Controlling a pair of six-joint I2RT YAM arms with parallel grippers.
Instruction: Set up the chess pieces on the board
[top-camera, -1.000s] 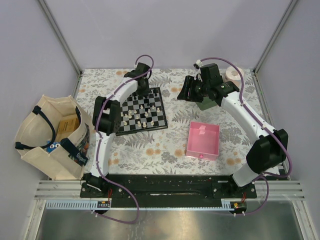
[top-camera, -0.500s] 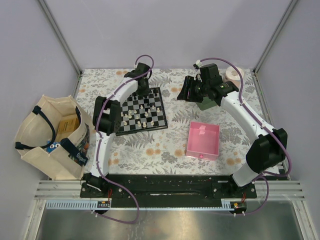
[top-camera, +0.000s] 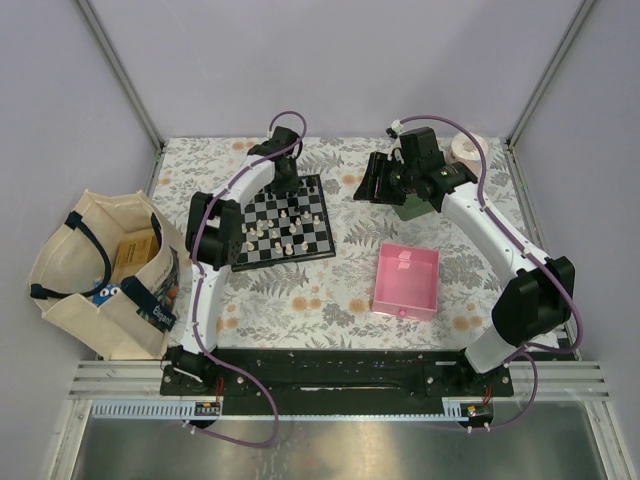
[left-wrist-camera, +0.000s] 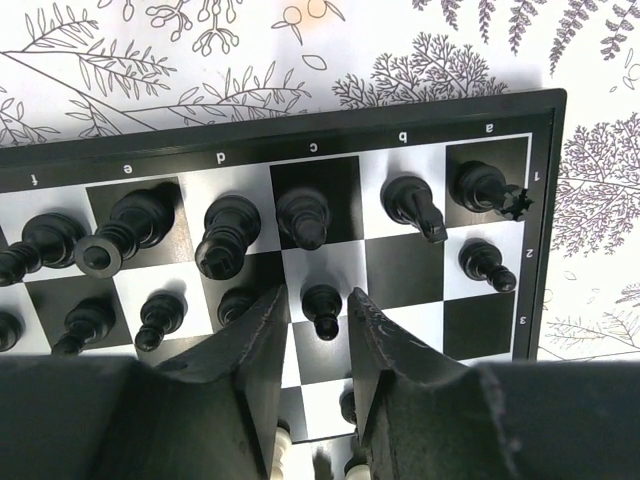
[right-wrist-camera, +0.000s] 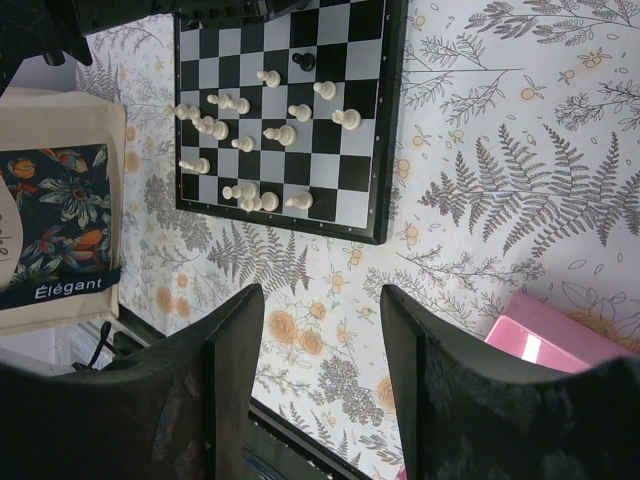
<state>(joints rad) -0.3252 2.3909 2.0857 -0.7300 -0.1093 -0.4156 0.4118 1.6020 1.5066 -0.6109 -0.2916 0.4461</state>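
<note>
Black left hand (left-wrist-camera: 315, 293) points down, narrowly parted astride a black pawn (left-wrist-camera: 322, 308).

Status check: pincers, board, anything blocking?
Left pincer open, straddling a black pawn on the board. Right pincer open, empty, above the table. Other black pieces stand close around.

pale lilac walls (top-camera: 330, 60) with metal corner posts (top-camera: 120, 70) around a fern-and-flower patterned tabletop (top-camera: 300, 300), soft even light
</note>
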